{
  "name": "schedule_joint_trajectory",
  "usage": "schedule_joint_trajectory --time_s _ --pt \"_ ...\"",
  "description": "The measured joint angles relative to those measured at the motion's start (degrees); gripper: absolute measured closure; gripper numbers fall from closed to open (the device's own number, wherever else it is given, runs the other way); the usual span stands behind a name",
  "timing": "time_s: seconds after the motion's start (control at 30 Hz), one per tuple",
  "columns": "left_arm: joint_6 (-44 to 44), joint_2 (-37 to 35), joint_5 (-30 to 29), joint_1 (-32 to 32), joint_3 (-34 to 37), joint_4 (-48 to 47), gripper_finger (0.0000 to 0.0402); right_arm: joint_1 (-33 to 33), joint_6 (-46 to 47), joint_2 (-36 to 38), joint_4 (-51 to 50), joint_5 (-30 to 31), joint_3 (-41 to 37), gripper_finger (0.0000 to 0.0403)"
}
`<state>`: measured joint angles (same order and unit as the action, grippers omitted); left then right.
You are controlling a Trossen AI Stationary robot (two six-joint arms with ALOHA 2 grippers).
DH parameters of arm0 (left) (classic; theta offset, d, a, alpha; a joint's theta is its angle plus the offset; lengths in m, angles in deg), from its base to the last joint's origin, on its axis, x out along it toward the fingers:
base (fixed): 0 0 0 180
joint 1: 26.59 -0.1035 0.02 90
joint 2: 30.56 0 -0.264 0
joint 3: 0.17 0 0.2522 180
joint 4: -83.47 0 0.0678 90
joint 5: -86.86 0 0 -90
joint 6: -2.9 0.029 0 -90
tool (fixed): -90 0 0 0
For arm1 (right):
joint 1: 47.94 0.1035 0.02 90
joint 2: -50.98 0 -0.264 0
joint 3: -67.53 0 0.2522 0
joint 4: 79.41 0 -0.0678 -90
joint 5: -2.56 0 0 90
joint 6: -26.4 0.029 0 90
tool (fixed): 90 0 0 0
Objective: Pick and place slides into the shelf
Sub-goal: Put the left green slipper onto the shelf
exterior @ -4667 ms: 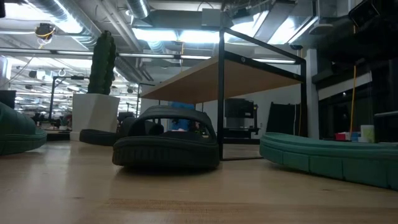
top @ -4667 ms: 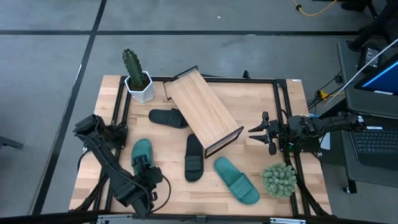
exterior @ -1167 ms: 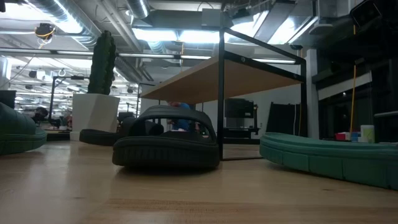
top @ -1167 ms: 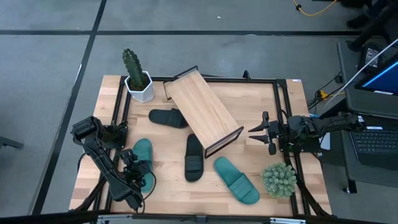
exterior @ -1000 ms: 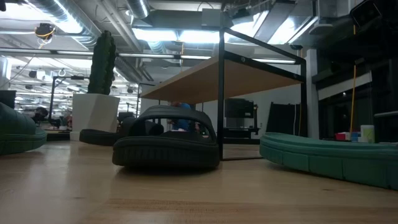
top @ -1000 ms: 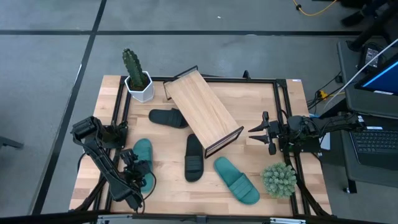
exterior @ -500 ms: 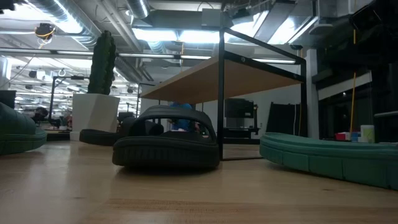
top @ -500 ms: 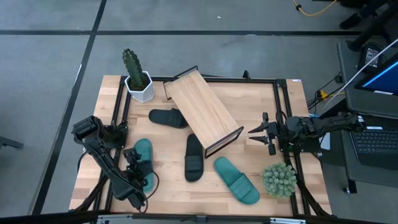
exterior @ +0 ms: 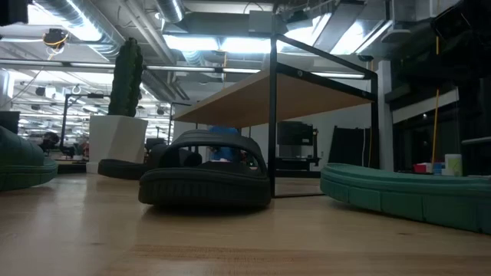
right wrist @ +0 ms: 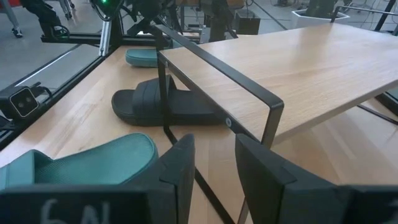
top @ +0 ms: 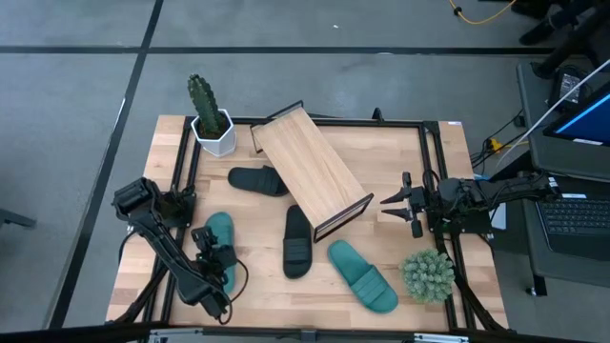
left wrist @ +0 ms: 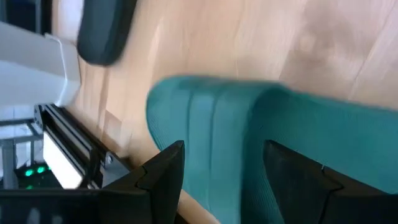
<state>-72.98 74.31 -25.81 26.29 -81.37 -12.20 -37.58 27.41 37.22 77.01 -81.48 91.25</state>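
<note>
Shelf (top: 310, 173): light plank top on a thin black frame, standing askew near the table's centre, running from far left to near right.

Slides, four, all on the tabletop (top: 381, 162), none on the shelf:
- Teal slide, left (top: 218, 232): near-left area of the table, partly under the left gripper.
- Teal slide, right (top: 363, 275): near edge, right of centre, lying diagonally, just beside the shelf's near-right corner.
- Black slide, far (top: 258, 180): just left of the shelf, lying crosswise.
- Black slide, near (top: 297, 242): beside the shelf's near side, pointing away from the near edge; its far end is at the shelf's frame.

Left gripper (top: 213, 257): over the middle of the left teal slide. In the left wrist view the two dark fingers (left wrist: 163, 176) stand spread above the teal slide (left wrist: 249, 143).

Right gripper (top: 398, 202): at the table's right side, well apart from every slide, pointing towards the shelf; fingers parted, holding nothing.

Other items: cactus in a white pot (top: 210, 121), far-left corner; round green plant (top: 427, 275), near-right corner.
</note>
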Motion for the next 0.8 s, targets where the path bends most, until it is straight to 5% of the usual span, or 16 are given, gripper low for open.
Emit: schedule_joint_trajectory --time_s 0.53,0.8 --pt "1.5 5.1 0.8 -0.8 0.0 -2.1 0.0197 0.0 0.2 0.0 0.2 0.0 0.0 0.0286" --pt "1.5 5.1 2.1 -0.7 0.0 -1.2 0.0247 0.0 0.2 0.0 0.2 0.0 0.0 0.0286"
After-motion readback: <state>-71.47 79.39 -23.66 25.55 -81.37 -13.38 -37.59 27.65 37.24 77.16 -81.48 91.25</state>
